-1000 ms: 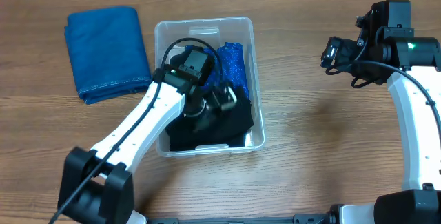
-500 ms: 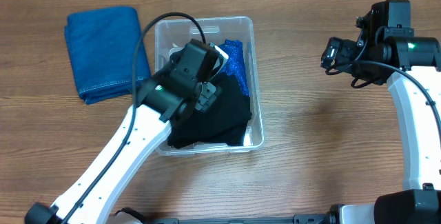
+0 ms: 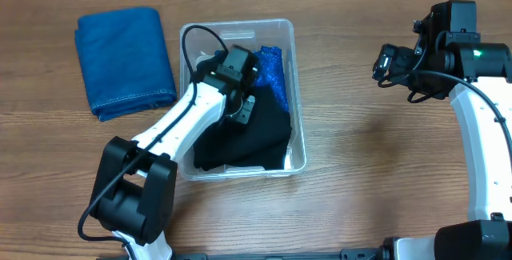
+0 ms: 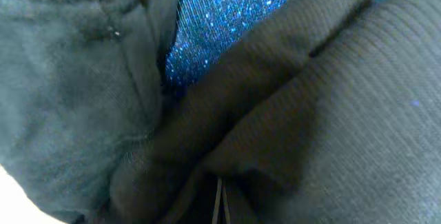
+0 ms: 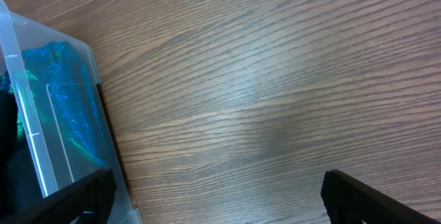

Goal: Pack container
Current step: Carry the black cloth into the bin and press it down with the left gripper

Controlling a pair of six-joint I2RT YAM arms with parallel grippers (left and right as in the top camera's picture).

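The container (image 3: 237, 26) sits left of centre by the far edge of the desk (image 3: 360, 156), long axis running far edge to near edge — left gripper (image 3: 242, 108) buried in its black cloth (image 3: 256, 136), grip impossible to tell; right gripper (image 3: 384, 62) hangs with jaws spread wide.

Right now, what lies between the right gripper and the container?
Only bare wooden table. The overhead view shows nothing between the right gripper and the container; the right wrist view shows the same bare wood.
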